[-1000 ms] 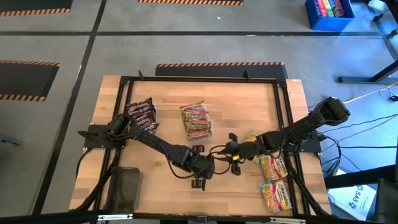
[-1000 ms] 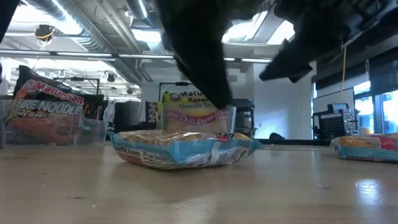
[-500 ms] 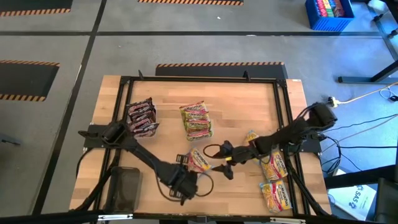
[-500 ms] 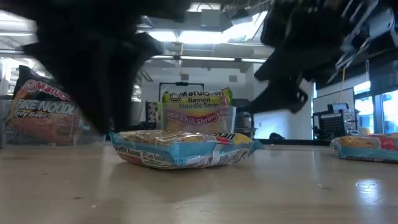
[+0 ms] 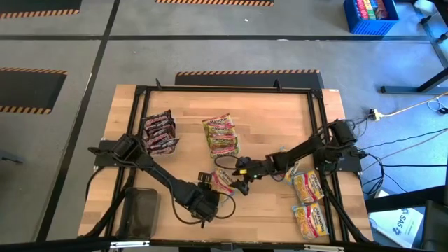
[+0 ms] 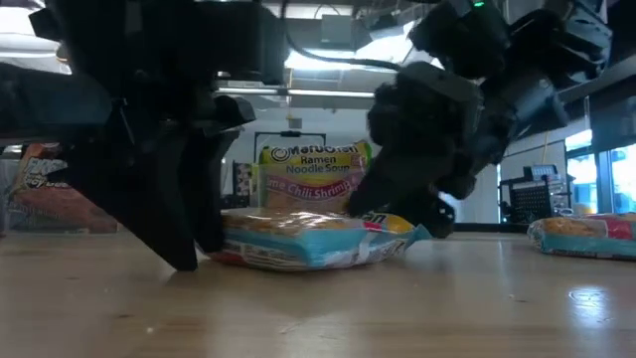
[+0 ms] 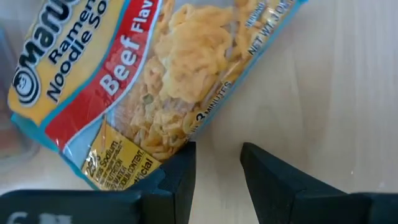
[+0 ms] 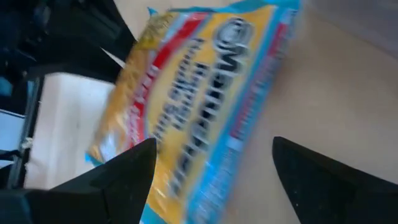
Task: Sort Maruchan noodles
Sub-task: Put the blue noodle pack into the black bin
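Where the loose packet lies: one Beef noodle packet (image 5: 224, 180) flat on the wooden table (image 5: 280, 112), near the front middle, between the two grippers.
Right gripper (image 5: 236, 183): low at the packet's right end, fingers (image 8: 118, 174) spread wide to either side of it, nothing clamped.
Left gripper (image 5: 208, 198): just in front of the packet and to its left, fingers (image 7: 180, 177) a narrow gap apart, bare wood between them; one fingertip sits at the packet's edge.
Packet, look: yellow face, red band reading "Beef", light blue border, crinkly clear window showing the pale noodle block; in the low view (image 6: 313, 239) it lies flat, slightly puffed.
Sorted piles: maroon packets (image 5: 159, 131) at the table's left; Lime Chili Shrimp packets (image 5: 220, 136) at the middle back, standing in a clear tray (image 6: 370, 194); yellow packets (image 5: 309, 203) along the right edge.
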Action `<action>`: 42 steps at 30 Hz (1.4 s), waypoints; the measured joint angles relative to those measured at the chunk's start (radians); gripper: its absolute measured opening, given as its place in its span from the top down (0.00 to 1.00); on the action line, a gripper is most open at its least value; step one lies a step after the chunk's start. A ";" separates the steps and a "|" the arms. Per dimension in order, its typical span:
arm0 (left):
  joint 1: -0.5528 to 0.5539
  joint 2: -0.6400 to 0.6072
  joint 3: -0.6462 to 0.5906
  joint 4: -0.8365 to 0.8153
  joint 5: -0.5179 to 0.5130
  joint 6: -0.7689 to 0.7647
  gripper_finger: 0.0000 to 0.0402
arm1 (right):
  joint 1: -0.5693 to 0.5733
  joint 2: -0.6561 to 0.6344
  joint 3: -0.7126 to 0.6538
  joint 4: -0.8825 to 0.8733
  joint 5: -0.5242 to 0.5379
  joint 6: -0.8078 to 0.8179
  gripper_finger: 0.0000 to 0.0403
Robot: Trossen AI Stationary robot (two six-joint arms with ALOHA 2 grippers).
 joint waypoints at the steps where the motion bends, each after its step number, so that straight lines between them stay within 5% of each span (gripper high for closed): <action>1: 0.001 0.001 0.000 0.007 0.002 0.001 0.68 | 0.001 0.015 0.015 0.005 -0.007 0.000 0.21; 13: 0.003 0.004 -0.002 0.030 0.017 0.024 0.68 | 0.000 0.080 0.110 -0.009 -0.069 -0.073 0.21; 28: -0.015 0.006 -0.003 0.023 -0.028 0.004 0.68 | 0.014 0.061 0.119 0.192 -0.118 -0.144 0.21; 37: -0.015 0.013 0.030 0.020 -0.113 0.029 0.68 | 0.023 0.063 0.124 0.108 -0.005 -0.126 0.21; 42: -0.018 0.014 0.032 0.019 -0.135 0.028 0.68 | 0.031 0.063 0.124 0.114 0.002 -0.133 0.33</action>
